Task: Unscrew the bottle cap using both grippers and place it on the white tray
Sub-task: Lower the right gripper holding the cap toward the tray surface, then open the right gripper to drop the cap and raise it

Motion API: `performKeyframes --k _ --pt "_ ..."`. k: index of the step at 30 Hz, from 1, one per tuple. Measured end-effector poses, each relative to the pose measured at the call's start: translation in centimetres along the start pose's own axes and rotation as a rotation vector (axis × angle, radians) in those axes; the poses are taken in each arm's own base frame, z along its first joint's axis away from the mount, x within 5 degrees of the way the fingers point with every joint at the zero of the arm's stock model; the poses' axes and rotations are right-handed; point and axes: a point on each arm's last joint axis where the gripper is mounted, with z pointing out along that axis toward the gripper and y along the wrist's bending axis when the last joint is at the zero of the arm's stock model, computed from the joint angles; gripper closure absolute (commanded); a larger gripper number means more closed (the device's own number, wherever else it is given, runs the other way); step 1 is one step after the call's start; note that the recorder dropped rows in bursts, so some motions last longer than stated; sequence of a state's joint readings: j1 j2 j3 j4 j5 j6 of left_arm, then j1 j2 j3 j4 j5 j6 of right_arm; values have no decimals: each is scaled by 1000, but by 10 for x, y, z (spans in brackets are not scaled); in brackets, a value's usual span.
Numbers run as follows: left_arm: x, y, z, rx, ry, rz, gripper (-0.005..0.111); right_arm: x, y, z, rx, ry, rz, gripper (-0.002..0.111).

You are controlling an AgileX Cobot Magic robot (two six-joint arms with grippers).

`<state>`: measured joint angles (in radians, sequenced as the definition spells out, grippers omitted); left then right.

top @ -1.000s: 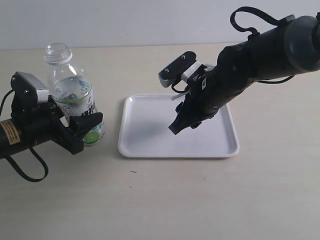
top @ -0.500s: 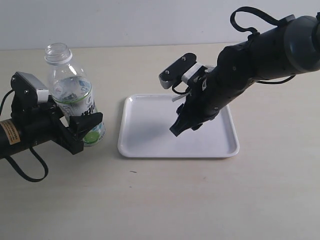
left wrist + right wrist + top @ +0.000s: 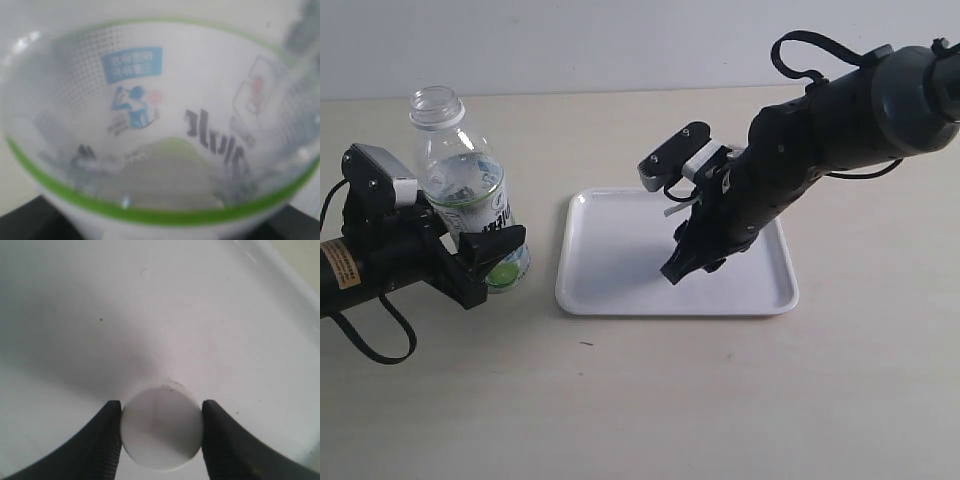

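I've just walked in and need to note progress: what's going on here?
The left gripper grips the bottle upright, its neck open. The right gripper holds the white cap between its jaws, low over the white tray. The cap is not released yet; whether it touches the tray cannot be told.

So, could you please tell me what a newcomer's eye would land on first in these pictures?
The black right end effector dips over the white tray at centre-right, clamping the small white bottle cap. At far left, the uncapped bottle stands upright, gripped near its base by the left end effector.
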<state>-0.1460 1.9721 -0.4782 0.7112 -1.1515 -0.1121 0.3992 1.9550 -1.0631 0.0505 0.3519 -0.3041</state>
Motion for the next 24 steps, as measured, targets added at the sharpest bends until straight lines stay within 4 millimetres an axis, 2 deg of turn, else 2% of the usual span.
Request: performKeyframes --k 7,11,14,21,24 --pt "0 0 0 0 0 0 107 3 1 6 -5 17 0 108" --pt "0 0 0 0 0 0 107 5 1 11 -9 33 1 99" --pt "0 0 0 0 0 0 107 5 1 12 -9 34 1 85" --pt "0 0 0 0 0 0 107 5 1 12 -7 29 1 38" --pt "0 0 0 0 0 0 107 4 1 12 -6 23 1 31"
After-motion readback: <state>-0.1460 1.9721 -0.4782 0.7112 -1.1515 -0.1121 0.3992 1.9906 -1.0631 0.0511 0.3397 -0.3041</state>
